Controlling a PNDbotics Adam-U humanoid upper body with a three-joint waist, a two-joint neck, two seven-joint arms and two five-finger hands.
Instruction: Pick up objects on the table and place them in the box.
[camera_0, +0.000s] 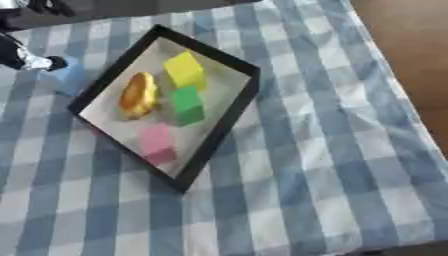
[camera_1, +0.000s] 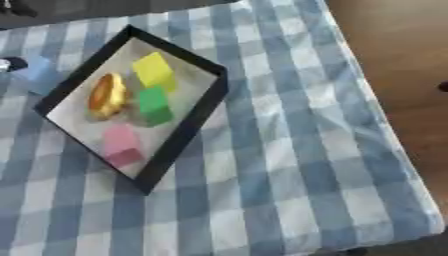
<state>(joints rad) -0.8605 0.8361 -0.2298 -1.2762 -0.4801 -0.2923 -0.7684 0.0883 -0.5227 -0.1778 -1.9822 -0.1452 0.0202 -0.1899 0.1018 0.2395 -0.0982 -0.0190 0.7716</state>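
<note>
Cloth (camera_0: 332, 190): nearest me lay the blue-and-white checked cover, nothing on that stretch.
Left hand (camera_0: 24, 56): at the far left edge, beside the blue block; whether its fingers were spread or curled I could not tell.
Blue block (camera_0: 70, 76): on the cloth just outside the box's left wall, not yet in.
Box (camera_0: 223, 125): black-rimmed, askew, holding a golden piece (camera_0: 138, 95), yellow block (camera_0: 185, 70), green block (camera_0: 186, 104) and pink block (camera_0: 157, 142).
Right hand: unseen.
Risk: I judged a lift could catch the block on the rim, or drop it onto the golden piece just inside.
</note>
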